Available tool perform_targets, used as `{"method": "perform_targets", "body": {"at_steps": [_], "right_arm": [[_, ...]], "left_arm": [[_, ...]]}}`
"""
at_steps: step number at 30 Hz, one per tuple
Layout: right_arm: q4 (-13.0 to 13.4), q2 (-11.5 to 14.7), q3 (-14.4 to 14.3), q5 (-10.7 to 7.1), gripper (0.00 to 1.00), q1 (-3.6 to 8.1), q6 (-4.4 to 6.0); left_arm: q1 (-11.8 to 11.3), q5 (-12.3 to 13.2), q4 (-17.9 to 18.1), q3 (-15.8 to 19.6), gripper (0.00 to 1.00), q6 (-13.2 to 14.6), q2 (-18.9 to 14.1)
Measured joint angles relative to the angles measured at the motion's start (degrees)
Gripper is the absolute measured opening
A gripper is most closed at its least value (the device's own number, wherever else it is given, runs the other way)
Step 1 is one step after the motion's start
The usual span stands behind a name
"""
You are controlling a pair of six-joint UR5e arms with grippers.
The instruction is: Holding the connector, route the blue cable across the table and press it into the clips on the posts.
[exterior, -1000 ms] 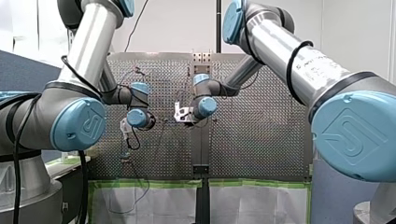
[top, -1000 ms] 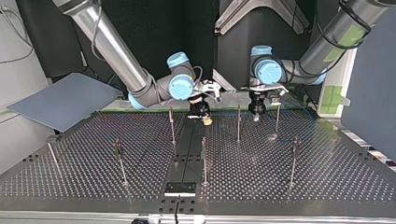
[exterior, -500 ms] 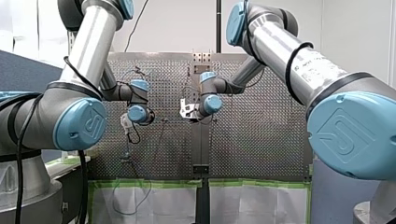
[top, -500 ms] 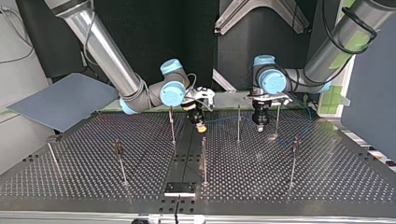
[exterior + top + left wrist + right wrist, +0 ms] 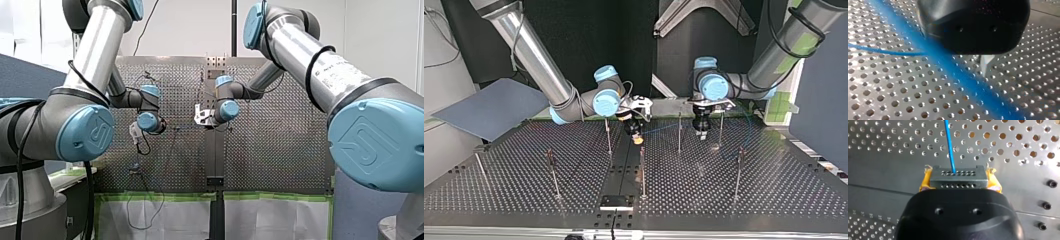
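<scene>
My right gripper (image 5: 959, 183), with yellow pads, is shut on the grey connector (image 5: 958, 176). The blue cable (image 5: 950, 145) leaves the connector and runs ahead over the perforated table. In the top view my right gripper (image 5: 636, 136) hangs low near the middle seam, beside a post (image 5: 608, 135). From it the blue cable (image 5: 664, 128) runs toward another post (image 5: 679, 132) and my left gripper (image 5: 701, 130). In the left wrist view the cable (image 5: 885, 51) passes under my black left gripper (image 5: 981, 61); the grip there is hidden.
Several thin posts stand across the table (image 5: 774, 190), among them one (image 5: 721, 130) right beside my left gripper and one (image 5: 738, 172) nearer the front. A grey board (image 5: 494, 107) leans at the top view's left. A black plate (image 5: 616, 202) sits at the front edge.
My right gripper has shifted toward the top view's left and higher with the connector. My left gripper rose slightly beside its post. The cable between them now shows as a line.
</scene>
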State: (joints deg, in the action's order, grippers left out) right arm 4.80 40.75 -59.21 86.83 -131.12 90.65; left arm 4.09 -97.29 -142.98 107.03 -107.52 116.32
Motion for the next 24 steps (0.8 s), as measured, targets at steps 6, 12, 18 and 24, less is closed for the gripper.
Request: {"method": "perform_targets", "body": {"at_steps": [6,12,18,24], "right_arm": [[-0.22,0.0,0.02,-0.06,0.0,0.3,0.11],[-0.31,0.0,0.01,-0.08,0.0,1.03,0.32],[-0.35,0.0,0.01,-0.08,0.0,1.7,0.57],[-0.38,-0.01,0.01,-0.87,0.0,1.77,0.6]], "left_arm": [[1.0,-1.57,-3.67,0.0,1.0,1.32,-0.04],[2.46,-2.99,-6.62,0.2,1.0,3.26,-0.25],[3.96,-3.2,-9.64,2.25,1.0,3.86,-2.45],[5.14,-4.69,-12.86,3.13,1.0,3.93,-5.61]]}}
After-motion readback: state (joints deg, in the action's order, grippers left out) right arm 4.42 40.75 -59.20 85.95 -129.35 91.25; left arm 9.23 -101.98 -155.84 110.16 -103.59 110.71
